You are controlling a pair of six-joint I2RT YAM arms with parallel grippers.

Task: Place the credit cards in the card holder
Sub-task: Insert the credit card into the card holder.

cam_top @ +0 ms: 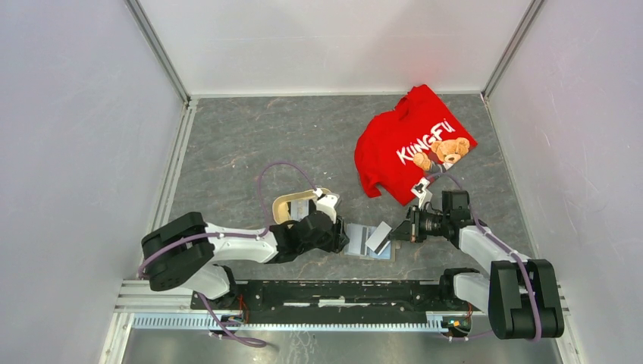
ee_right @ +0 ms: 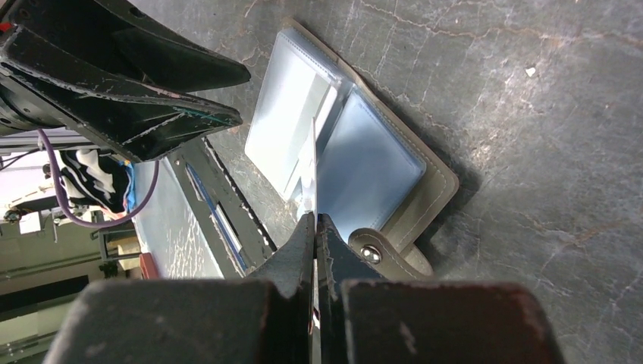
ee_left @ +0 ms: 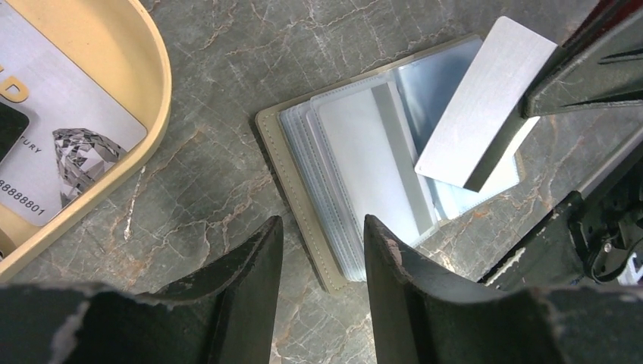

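You have a beige oval tray (ee_left: 155, 98) to the left of the open card holder (ee_left: 356, 174), its rim near the holder but not touching. In the tray lie a pale card (ee_left: 76, 136) printed with a diamond and a dark card (ee_left: 9, 125), which is cropped at the picture's edge. A red shirt (cam_top: 409, 144) with a bear print lies at the far right, well apart from the holder. Your left tool (ee_left: 324, 225) hangs over the holder's left edge, jaws partly apart with nothing between them, and its bulk crowds that side. Opposite it, your right tool (ee_right: 315, 221) is pinched tight on a silver card (ee_left: 481, 102). The card is held tilted, its lower corner over the holder's clear pockets; you cannot tell whether it has entered one. The worktop (cam_top: 250, 144) is dark grey and matt, veined like marble. Plain white walls (cam_top: 334, 45) enclose it on three sides, and a metal rail (cam_top: 341, 321) runs along the near edge. The holder is grey and stitched, with glossy transparent sleeves and a snap strap (ee_right: 373, 254). The silver card is brushed, thin and rectangular.
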